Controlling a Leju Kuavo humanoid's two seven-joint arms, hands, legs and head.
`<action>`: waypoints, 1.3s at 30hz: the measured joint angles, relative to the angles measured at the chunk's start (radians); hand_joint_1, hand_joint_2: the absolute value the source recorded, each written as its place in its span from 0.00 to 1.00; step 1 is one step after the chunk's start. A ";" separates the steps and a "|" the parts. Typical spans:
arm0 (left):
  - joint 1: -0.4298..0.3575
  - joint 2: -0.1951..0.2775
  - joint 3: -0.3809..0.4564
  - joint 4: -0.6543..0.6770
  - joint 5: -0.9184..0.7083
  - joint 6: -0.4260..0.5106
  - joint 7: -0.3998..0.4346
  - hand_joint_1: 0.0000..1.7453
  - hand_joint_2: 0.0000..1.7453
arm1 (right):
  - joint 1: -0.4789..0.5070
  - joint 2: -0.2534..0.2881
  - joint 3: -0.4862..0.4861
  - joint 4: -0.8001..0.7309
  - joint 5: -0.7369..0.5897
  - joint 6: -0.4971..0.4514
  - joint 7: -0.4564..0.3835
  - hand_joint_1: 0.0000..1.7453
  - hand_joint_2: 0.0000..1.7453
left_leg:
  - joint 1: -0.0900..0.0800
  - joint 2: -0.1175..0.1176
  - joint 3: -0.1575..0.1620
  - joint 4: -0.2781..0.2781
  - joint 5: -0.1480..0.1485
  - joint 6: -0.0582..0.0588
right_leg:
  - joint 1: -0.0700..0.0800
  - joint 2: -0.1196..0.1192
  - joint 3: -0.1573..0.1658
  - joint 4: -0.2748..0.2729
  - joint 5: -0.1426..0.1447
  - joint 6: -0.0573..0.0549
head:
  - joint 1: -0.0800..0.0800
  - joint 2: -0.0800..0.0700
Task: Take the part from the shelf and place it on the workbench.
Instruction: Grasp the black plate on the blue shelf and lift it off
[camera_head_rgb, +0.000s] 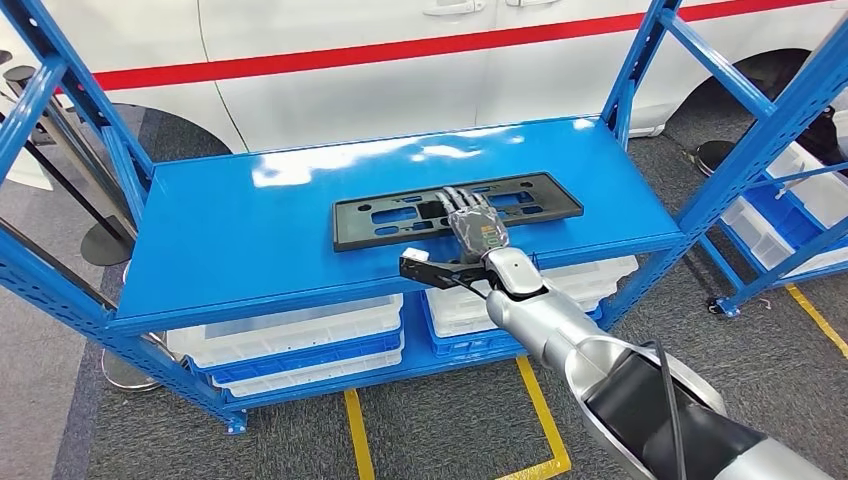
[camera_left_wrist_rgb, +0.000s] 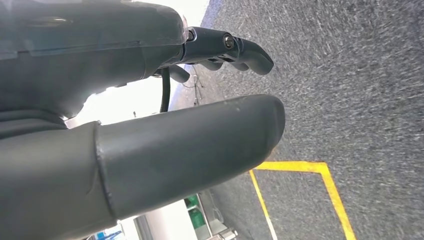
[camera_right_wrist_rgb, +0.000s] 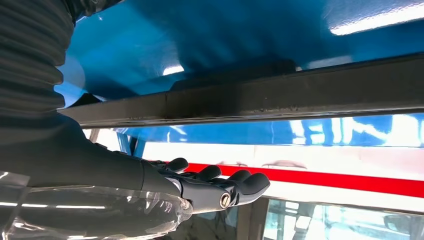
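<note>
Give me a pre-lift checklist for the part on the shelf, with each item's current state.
1. Part flat on the blue shelf: ok.
2. Right robot hand over the part's near middle: ok.
3. Fingers closed around the part's edge: cannot tell; the head view shows them lying over it, the right wrist view shows them beside its dark edge.
4. Left robot hand out of the way, holding nothing, over the floor: ok.
5. Shelf top around the part free of other things: ok.
6. Workbench in sight for placing: cannot tell.
</note>
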 joint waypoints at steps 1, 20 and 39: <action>0.000 0.000 0.000 0.000 -0.003 -0.002 0.003 0.00 0.00 | 0.002 0.002 -0.001 -0.004 0.004 0.002 -0.003 0.00 1.00 | 0.000 0.000 0.000 0.000 0.000 0.000 | 0.000 0.000 0.000 0.000 0.000 0.000 | 0.000 0.000; 0.000 -0.003 0.016 0.000 -0.015 -0.007 0.012 0.00 0.00 | 0.024 0.017 -0.016 -0.030 0.021 0.008 -0.010 0.00 1.00 | -0.002 -0.005 0.026 0.002 -0.027 0.010 | 0.010 0.010 -0.140 0.074 0.086 -0.019 | 0.000 0.000; -0.002 -0.011 0.017 -0.001 -0.019 -0.009 0.008 0.00 0.00 | 0.025 0.024 -0.019 -0.044 0.021 0.031 -0.012 0.97 1.00 | 0.040 0.001 -0.055 0.022 0.025 -0.055 | -0.008 0.009 -0.105 0.044 0.056 -0.020 | -0.003 0.000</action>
